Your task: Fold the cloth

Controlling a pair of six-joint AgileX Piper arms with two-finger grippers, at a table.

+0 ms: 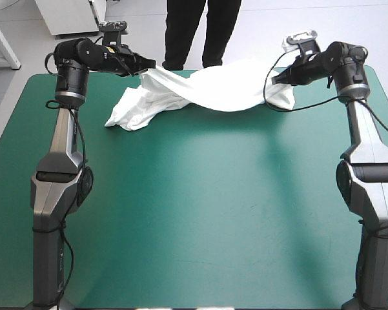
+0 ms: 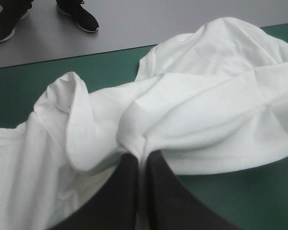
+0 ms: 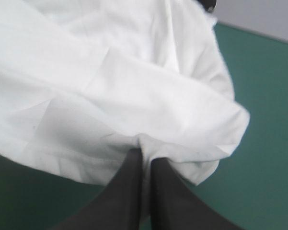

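The white T-shirt (image 1: 213,87) hangs stretched between both grippers near the table's far edge, sagging in the middle. One end trails down onto the teal-green cover at the far left. My left gripper (image 1: 147,66) is shut on the T-shirt's left part; in the left wrist view the T-shirt (image 2: 191,110) bunches where the left gripper (image 2: 141,155) pinches it. My right gripper (image 1: 275,79) is shut on the right part. In the right wrist view the right gripper (image 3: 144,152) pinches a hem fold of the T-shirt (image 3: 110,86), which spreads ahead of it.
The teal-green table (image 1: 200,213) stretches wide and bare from the T-shirt toward the near edge. Its far edge (image 1: 206,70) lies just behind the T-shirt.
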